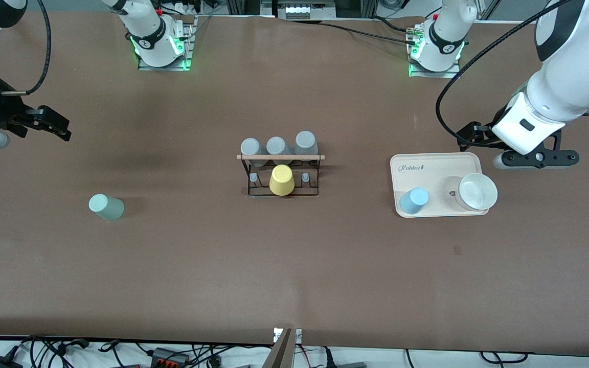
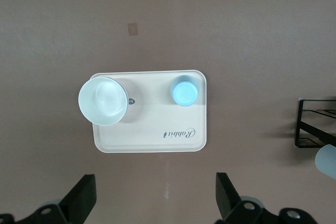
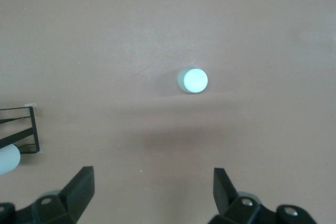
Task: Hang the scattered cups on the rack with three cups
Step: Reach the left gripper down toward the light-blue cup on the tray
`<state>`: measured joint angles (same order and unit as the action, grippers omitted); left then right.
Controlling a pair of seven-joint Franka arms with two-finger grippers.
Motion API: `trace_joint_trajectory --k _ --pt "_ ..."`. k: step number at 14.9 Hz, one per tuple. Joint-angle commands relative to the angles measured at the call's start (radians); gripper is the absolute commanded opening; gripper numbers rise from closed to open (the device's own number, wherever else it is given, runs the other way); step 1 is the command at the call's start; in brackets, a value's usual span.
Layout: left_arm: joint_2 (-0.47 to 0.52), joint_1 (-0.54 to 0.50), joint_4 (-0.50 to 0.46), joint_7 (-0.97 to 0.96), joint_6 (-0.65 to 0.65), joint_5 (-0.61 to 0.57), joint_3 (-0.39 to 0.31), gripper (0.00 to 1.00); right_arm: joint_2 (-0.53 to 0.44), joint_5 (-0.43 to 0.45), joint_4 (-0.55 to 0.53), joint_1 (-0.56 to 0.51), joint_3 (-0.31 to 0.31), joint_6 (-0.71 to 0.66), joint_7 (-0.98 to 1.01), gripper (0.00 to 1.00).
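Observation:
A pale mint-green cup (image 1: 106, 207) stands upside down on the table toward the right arm's end; it also shows in the right wrist view (image 3: 193, 80). A light blue cup (image 1: 413, 200) stands upside down on the cream tray (image 1: 435, 168); it also shows in the left wrist view (image 2: 185, 92). The black wire rack (image 1: 280, 157) with a wooden dowel stands mid-table. My left gripper (image 1: 468, 135) hangs open and empty over the table beside the tray (image 2: 155, 190). My right gripper (image 1: 54, 124) hangs open and empty over bare table (image 3: 152, 187).
Three grey cups (image 1: 276, 146) and a yellow cup (image 1: 281, 180) sit on the rack. A white bowl (image 1: 477, 191) stands on the tray beside the blue cup. Rack corners show in both wrist views (image 2: 315, 124) (image 3: 21, 129).

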<state>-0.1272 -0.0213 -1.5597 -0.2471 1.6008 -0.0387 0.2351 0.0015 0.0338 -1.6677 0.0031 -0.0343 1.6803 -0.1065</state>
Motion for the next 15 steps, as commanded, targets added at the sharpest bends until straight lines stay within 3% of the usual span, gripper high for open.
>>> trace_joint_trajectory --k 1,6,12,15 --pt "-0.008 -0.002 0.004 0.023 -0.015 0.002 -0.002 1.0 0.0 -0.014 0.014 0.0 -0.001 -0.045 -0.001 1.0" --pt "-0.141 0.017 0.033 0.032 -0.01 0.028 0.001 1.0 0.0 -0.014 0.014 0.0 -0.001 -0.044 -0.002 1.0" --pt "-0.374 0.023 0.03 0.034 0.168 0.02 0.003 1.0 0.0 -0.014 0.009 0.0 -0.001 -0.039 -0.002 1.0" --pt "-0.442 0.026 0.004 0.034 0.255 0.017 0.003 1.0 -0.008 -0.014 0.011 -0.002 -0.001 -0.039 -0.002 1.0"
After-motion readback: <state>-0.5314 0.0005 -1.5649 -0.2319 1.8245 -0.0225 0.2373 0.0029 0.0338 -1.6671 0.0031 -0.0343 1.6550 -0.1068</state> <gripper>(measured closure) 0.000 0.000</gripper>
